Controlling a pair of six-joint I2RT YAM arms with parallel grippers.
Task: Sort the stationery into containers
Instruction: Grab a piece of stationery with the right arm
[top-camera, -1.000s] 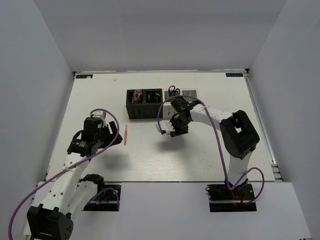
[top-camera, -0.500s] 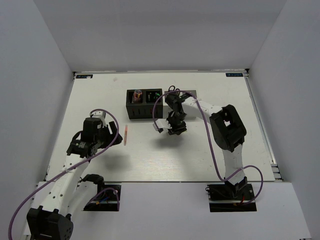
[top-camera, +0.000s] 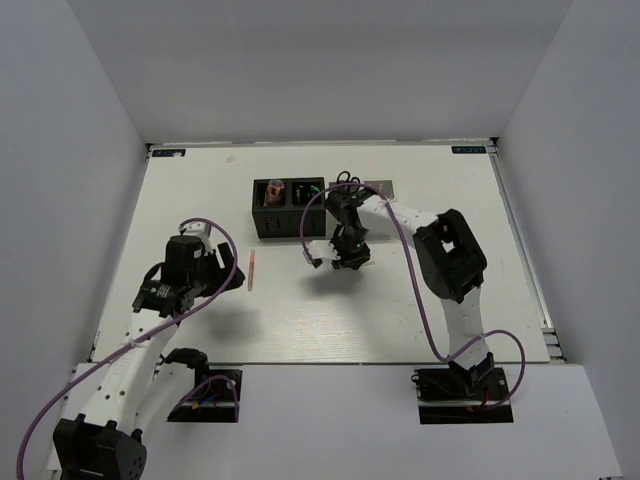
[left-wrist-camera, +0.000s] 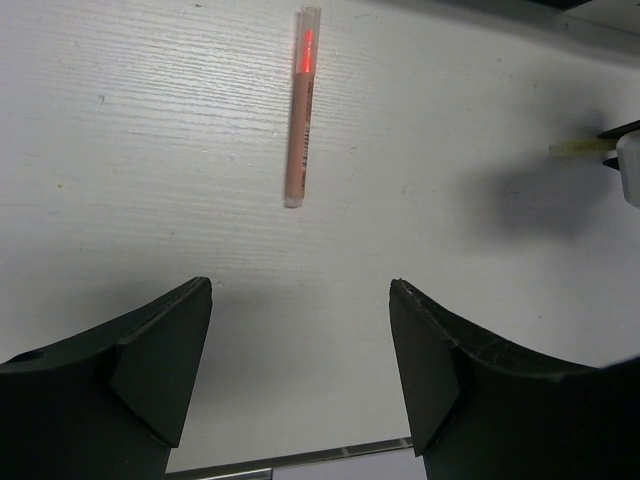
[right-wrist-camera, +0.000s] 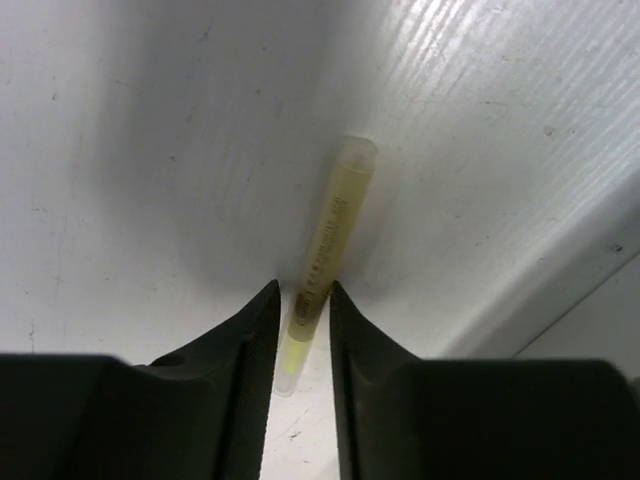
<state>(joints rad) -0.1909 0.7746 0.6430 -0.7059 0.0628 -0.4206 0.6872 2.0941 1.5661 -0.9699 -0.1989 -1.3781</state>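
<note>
Bright, even light is shining on the white tabletop (top-camera: 330, 320). Soft gray shadows are lying near the middle. The right wrist picture is looking darker at its upper left.

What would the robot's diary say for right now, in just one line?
right tool: closing around yellow stick lying on table | left tool: open, above pink stick, not touching

One pink stick (left-wrist-camera: 300, 110), one yellowish stick (right-wrist-camera: 325, 255), two black cups (top-camera: 273, 223), one pair of scissors (top-camera: 344, 179).

White table (top-camera: 380, 310): pink stick (top-camera: 252, 270), container row (top-camera: 290, 226) on it.
</note>
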